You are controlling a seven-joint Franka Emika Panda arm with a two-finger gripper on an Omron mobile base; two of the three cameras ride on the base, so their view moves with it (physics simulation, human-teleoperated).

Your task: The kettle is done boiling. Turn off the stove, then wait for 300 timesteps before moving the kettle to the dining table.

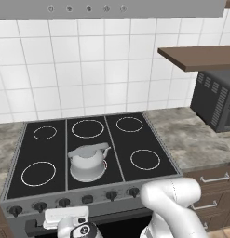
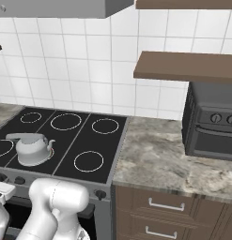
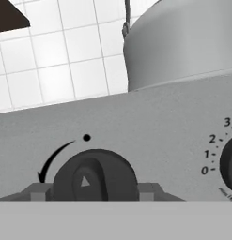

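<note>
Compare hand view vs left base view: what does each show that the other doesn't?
Hand view alone: the fingers flanking a black stove knob, its curved arrow and dot marking, and a neighbouring dial's 0 to 3 scale.
Left base view alone: the whole cooktop with five ring burners, the toaster oven, the marble counter and the brown shelf.
Both: the kettle and the white tiled wall.

Lighting was even, bright and diffuse, with no clear source. Only a soft shadow lay under the kettle [image 1: 88, 161], and the stove [image 1: 51, 153] glass showed no glare. All pictures were slightly soft, without edge distortion.
</note>
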